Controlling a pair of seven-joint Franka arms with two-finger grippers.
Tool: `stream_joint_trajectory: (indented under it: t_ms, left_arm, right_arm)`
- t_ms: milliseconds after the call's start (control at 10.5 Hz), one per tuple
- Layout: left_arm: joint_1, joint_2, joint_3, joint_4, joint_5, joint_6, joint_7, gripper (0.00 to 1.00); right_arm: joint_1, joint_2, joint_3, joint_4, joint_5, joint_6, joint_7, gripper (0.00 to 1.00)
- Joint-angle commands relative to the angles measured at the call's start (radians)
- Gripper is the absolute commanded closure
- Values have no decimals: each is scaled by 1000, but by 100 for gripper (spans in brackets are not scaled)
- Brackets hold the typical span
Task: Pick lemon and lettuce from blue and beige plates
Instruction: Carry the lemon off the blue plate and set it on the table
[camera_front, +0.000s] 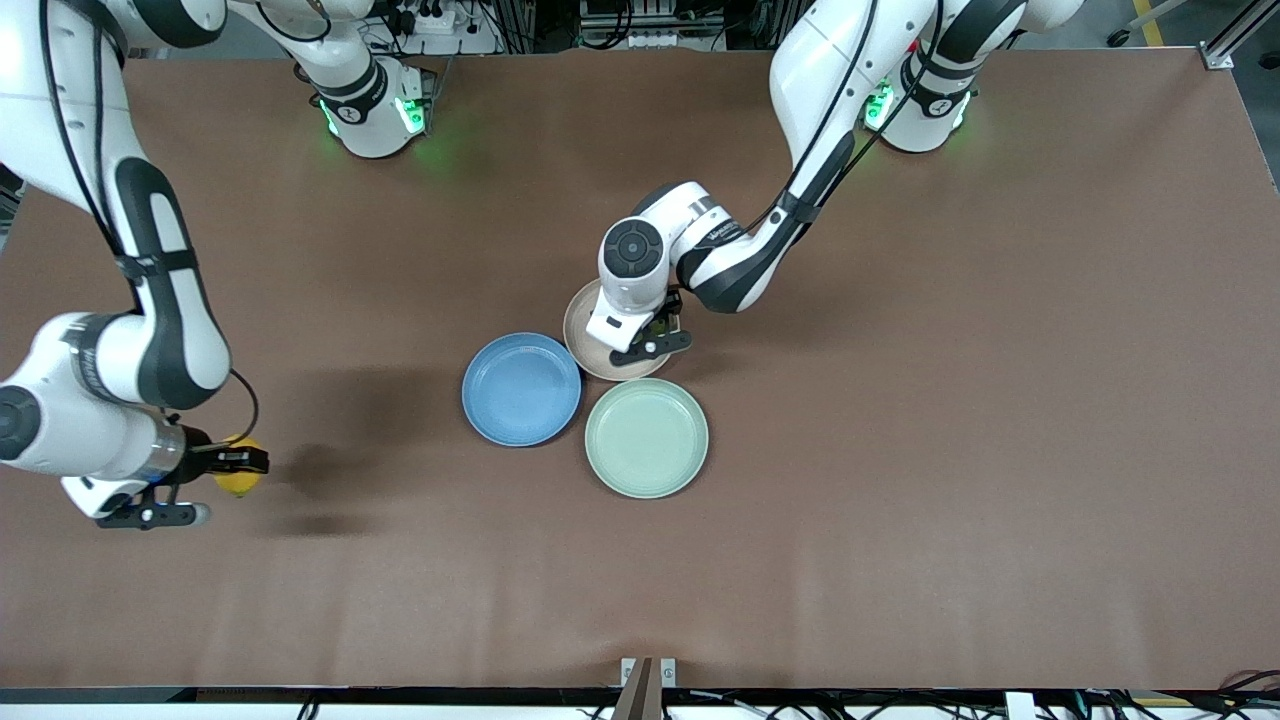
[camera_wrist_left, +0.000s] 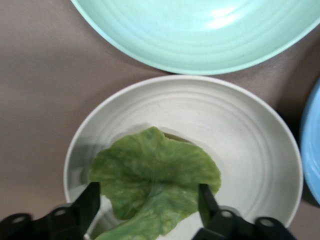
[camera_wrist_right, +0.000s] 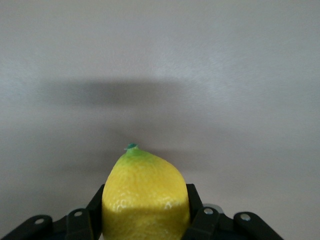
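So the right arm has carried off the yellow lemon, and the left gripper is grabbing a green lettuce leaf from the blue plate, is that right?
Not quite: the green lettuce leaf lies on the round beige plate, not the blue one, as the left wrist view shows, with the left gripper around it. The rest holds: the right gripper holds the yellow lemon.

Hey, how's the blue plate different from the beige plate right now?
The blue plate is bare; the beige plate holds a lettuce leaf. The left gripper straddles that leaf over the beige plate; nothing hovers over the blue one. Both are round and sit side by side.
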Motion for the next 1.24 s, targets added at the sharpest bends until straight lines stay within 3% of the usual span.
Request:
stream_joint_trajectory:
  t_ms: [0, 95, 190, 286, 381, 476, 571, 667, 952, 1143]
  left_arm:
    - [-17, 28, -4, -2, 13, 54, -42, 6]
    - [-21, 39, -2, -2, 13, 68, -50, 7]
    - [-20, 39, -2, -2, 13, 68, -48, 19]
    - [-20, 36, -2, -2, 15, 68, -50, 45]
    - [-21, 34, -2, -2, 13, 68, -52, 65]
    - [-21, 31, -2, -2, 13, 67, -53, 77]
    - [-17, 25, -2, -2, 13, 62, -55, 77]
    - [-14, 16, -2, -2, 13, 57, -55, 78]
    - [-11, -2, -2, 3, 16, 9, -56, 88]
    - [12, -36, -2, 3, 23, -47, -45, 94]
  right_arm:
    - [6, 24, 14, -45, 15, 63, -12, 100]
    - [21, 36, 14, -51, 15, 86, -12, 100]
    - [29, 47, 14, -51, 14, 97, -12, 100]
    - [30, 48, 14, -51, 14, 95, -12, 100]
    - [29, 50, 14, -51, 14, 95, -12, 94]
    - [26, 50, 14, -50, 14, 95, -12, 65]
    - [23, 50, 15, -44, 14, 95, -11, 36]
    - [23, 47, 14, -39, 14, 95, -11, 0]
    - [24, 24, 14, -19, 14, 75, -11, 0]
    - [26, 10, 14, 77, 9, -71, -6, 0]
